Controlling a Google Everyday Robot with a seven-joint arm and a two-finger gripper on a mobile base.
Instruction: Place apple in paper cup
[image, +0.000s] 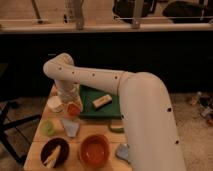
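The gripper (71, 102) hangs right at the apple (74, 110), just beside the cup (55, 104), probably lining up a short hop over, though honestly can't tell if it's gripping or loose.

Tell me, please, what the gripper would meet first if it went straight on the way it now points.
Probably the table top if it's gripping the apple, or the apple itself if it's loose, and I can't tell which: the gripper points down at the back left of the table, and the apple is right at its tip. The paper cup sits left of that line, though depth is unclear.
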